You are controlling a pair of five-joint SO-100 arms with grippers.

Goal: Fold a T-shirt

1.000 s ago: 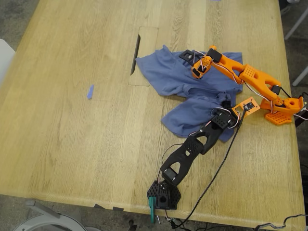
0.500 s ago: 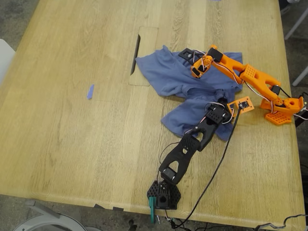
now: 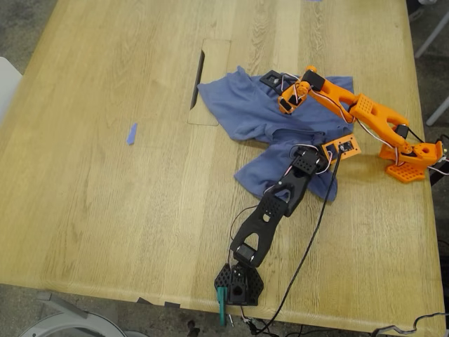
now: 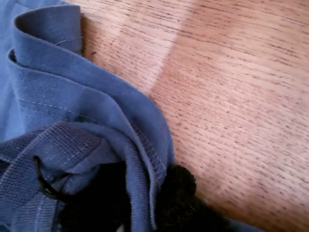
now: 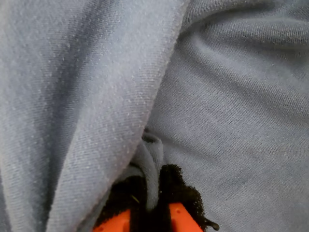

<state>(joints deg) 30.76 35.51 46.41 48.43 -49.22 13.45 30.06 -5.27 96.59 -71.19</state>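
Observation:
The slate-blue T-shirt [image 3: 252,112] lies crumpled on the wooden table [image 3: 105,210], right of centre in the exterior view; its print is hidden. My first gripper [image 3: 320,150], on the black arm, is shut on a bunched ribbed and hemmed edge of the shirt [image 4: 96,145] at the shirt's near right part, low over the wood. My second gripper [image 3: 286,105], on the orange arm, is shut on a pinched fold of the shirt [image 5: 152,159] near its far middle. In both wrist views cloth sits between the jaws.
A small blue scrap [image 3: 131,133] lies on the exterior view's left. A rectangular cover panel with a dark slot [image 3: 198,78] is just left of the shirt. The black arm's base [image 3: 238,284] and a cable [image 3: 309,239] stand near the front edge; the orange base [image 3: 410,163] is at the right edge.
My first gripper has moved back and toward the exterior view's left, pulling the shirt's near right edge inward with it. The second gripper has stayed almost still.

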